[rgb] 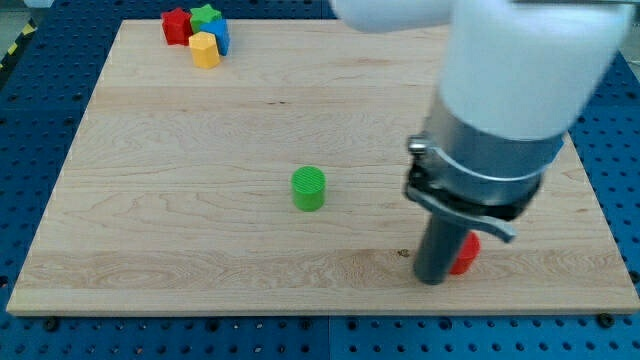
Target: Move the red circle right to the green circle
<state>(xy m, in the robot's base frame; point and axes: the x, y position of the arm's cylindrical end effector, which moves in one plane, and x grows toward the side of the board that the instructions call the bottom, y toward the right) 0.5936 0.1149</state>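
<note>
Our arm carries no pincer at all, only a straight dark rod, so there is nothing on it to stand apart or come together; my tip (433, 279) rests on the wooden board (180, 230) near the view's bottom right. Pressed against the rod's right side, and partly hidden behind it, sits the red circle (465, 255), of which we see only a small red sliver, touching or all but touching the rod. Above the rod we see the grey collar with its dark clamp ring and the broad white body of the arm (520, 70), blurred and filling the view's upper right. To the view's left of the tip, well apart from it and from the red circle, the green circle (309, 188) stands upright near the middle of the board, a short ribbed cylinder. Far off in the view's top left corner of the board a tight cluster of four blocks lies together: a red block (176, 26) on the left, a green block (206, 15) at the top, a blue block (220, 36) on the right and a yellow block (204, 50) at the front, all touching one another; we cannot make out their exact shapes. Around the board we see the blue perforated table (40, 120).
</note>
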